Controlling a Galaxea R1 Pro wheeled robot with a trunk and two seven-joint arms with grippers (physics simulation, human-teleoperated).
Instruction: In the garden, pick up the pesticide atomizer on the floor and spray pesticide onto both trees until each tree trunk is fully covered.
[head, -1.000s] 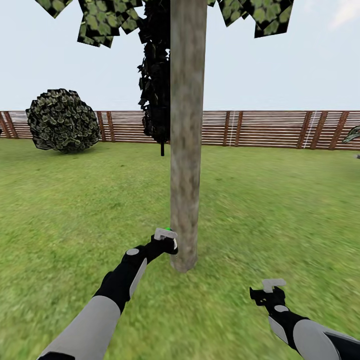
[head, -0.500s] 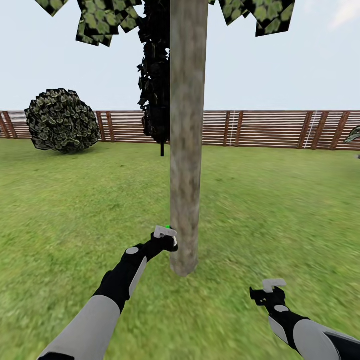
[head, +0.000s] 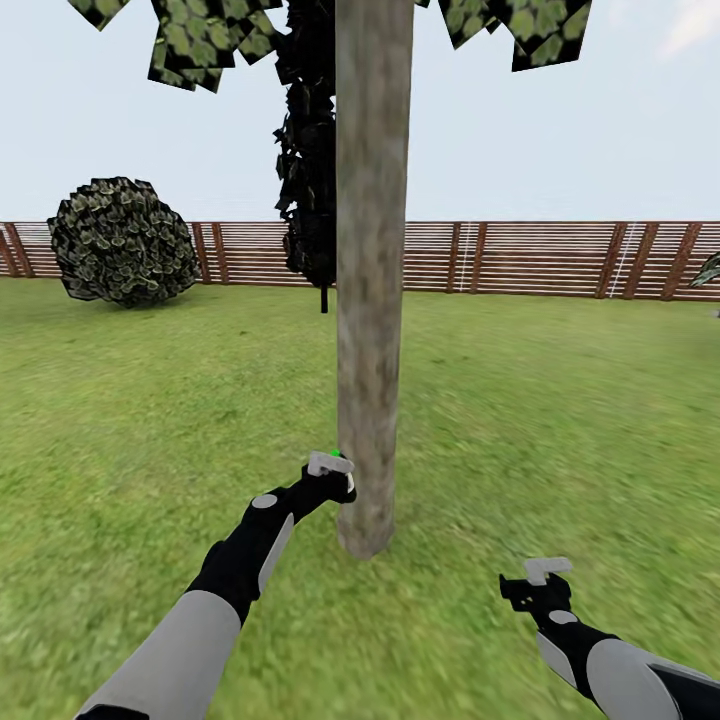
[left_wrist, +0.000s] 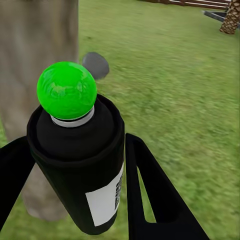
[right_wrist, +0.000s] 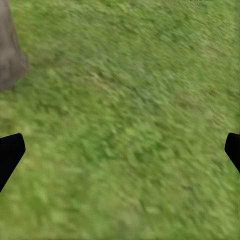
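A tree trunk (head: 370, 300) of mottled grey-brown bark rises straight ahead in the head view, with its leaf canopy (head: 200, 40) at the top. My left gripper (head: 338, 480) is held just left of the trunk's lower part, shut on the pesticide atomizer (head: 337, 456). In the left wrist view the atomizer (left_wrist: 75, 165) has a black body with a bright green ball on top. It sits between the two black fingers (left_wrist: 150, 190), and the trunk (left_wrist: 40, 45) stands close behind it. My right gripper (head: 535, 585) hangs low over the grass at the right, open and holding nothing (right_wrist: 120, 150).
A brown slat fence (head: 540, 258) closes off the lawn at the back. A round bush (head: 122, 240) stands at the left, and a dark conifer (head: 310, 180) behind the trunk. A palm stump (left_wrist: 231, 17) lies beyond on the grass, and a grey round thing (left_wrist: 95, 65) shows just behind the atomizer's green ball.
The whole head view has shifted a little, so the trunk sits slightly further left and its base lower. Both arms hold the same pose, and the atomizer stays in the left gripper.
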